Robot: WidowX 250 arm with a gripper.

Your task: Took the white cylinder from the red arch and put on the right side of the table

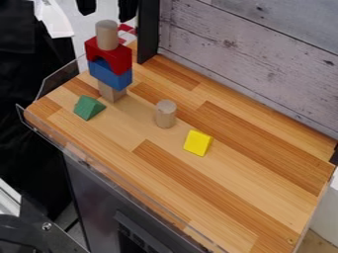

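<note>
The black two-finger gripper (105,17) is hanging in from the top edge, toward the upper left of the frame, its fingers (127,9) spread wide. The pale wooden cylinder (106,35) is standing upright on the red wooden arch (113,57) at upper left, its top lying between and slightly below the fingertips in the frame, with neither finger gripping it. The red arch is resting on a blue wooden arch (115,78), which is sitting on a natural wooden block (111,93). A green triangular wooden block (88,107) is lying left of the stack's base. A second pale wooden cylinder (165,114) is standing upright near the centre, and a yellow wedge-shaped block (197,143) is sitting just below and right of it on the striped wooden tabletop (264,197).
</note>
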